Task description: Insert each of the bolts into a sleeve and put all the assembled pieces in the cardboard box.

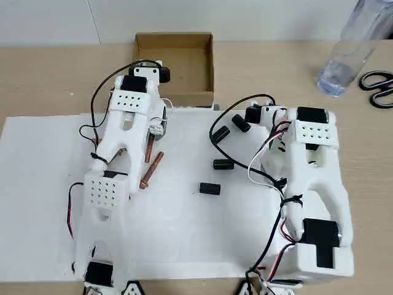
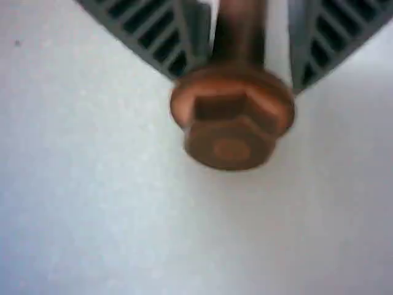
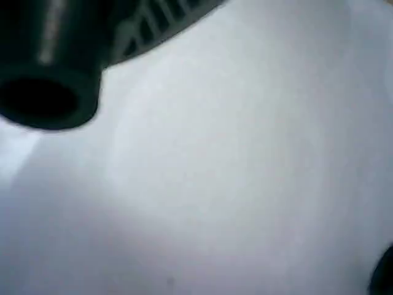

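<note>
Left tool (image 2: 238, 69) is clamped on a copper bolt (image 2: 230, 120), head toward the wrist camera; a second bolt (image 1: 152, 170) lies on the white sheet (image 1: 184, 233), just beside it at 6 o'clock. Right tool (image 1: 246, 118) grips a black sleeve (image 3: 49, 86). Four loose sleeves (image 1: 209, 188) lie mid-sheet, and the cardboard box (image 1: 175, 61) sits at 12 o'clock on the desk (image 1: 49, 74).

wood table (image 1: 49, 74), big white sheet (image 1: 184, 233) over most of it, cardboard box (image 1: 212, 61) just beyond the sheet, clear bottle (image 1: 347, 58), scissors (image 1: 377, 86)
</note>
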`<state>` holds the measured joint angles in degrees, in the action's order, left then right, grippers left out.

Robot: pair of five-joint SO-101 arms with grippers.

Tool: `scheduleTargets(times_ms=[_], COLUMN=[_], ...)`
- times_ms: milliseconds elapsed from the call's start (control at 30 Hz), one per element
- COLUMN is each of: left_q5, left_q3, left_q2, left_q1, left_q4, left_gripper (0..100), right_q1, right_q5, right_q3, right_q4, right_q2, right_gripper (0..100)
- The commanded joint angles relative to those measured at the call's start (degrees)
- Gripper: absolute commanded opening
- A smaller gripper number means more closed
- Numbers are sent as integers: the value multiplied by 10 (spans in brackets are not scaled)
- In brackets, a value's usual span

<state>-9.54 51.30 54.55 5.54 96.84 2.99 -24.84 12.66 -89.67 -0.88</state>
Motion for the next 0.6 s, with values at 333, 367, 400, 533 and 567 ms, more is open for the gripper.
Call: scheduleTargets(times_ms=[333,367,400,533,567], left_q5=[-2,-2,-2,-2,-2], left_q3=[28,33,43,96,116], left_q2=[44,47,47,47,47], left_q1=[11,10,10,10,11], left_q4=[-29,-23,-14,21,32], left_gripper=[6,6,6,6,6], right_q1=[1,1,1,0,-2], right_q5=[5,5,5,5,5], right_q3=[10,9,9,5,4], right_q4=[6,6,6,4,2], right_q2=[29,29,29,30,31], right_gripper=[9,9,9,9,9])
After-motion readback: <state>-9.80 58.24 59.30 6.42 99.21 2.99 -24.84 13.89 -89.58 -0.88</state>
